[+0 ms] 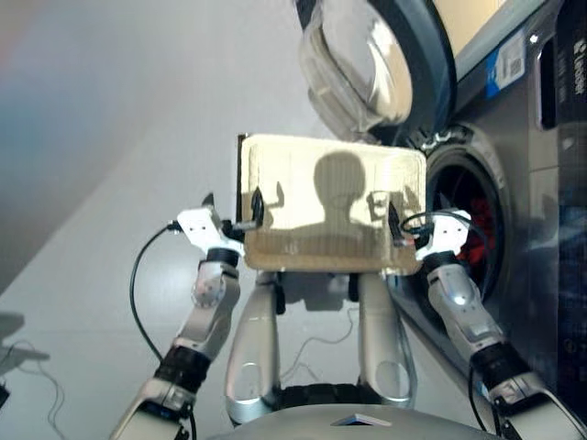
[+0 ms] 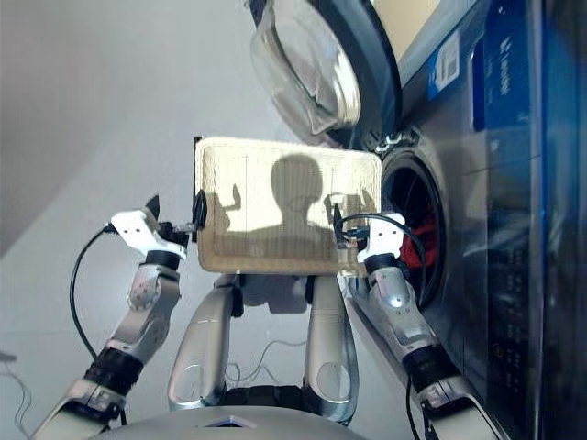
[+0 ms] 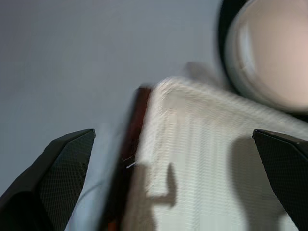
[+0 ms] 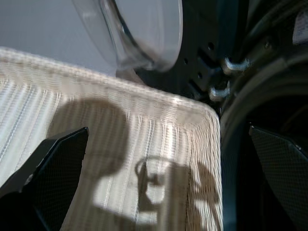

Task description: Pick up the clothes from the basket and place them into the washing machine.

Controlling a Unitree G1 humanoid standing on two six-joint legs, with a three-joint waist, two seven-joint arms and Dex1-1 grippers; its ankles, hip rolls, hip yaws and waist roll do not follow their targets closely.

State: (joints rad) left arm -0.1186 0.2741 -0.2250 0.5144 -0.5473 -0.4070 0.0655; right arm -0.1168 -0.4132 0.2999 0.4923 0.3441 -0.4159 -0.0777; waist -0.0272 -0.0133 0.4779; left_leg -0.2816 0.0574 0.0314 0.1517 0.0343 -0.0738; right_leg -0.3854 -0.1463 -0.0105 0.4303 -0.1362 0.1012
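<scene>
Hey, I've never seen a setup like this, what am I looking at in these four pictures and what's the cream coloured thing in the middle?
This is a humanoid robot seen through its own cameras. The two wide pictures come from its head, looking down over both arms. The other two come from cameras on its wrists, looking along each gripper's black fingers.

The cream thing is a shallow wicker basket. It looks empty; the dark shape on it is only a shadow. The left gripper and right gripper sit at its two short sides, both open and holding nothing.

On the right is the washing machine, its round glass door swung open above the basket. Something red shows inside the drum, probably clothing already loaded.
</scene>
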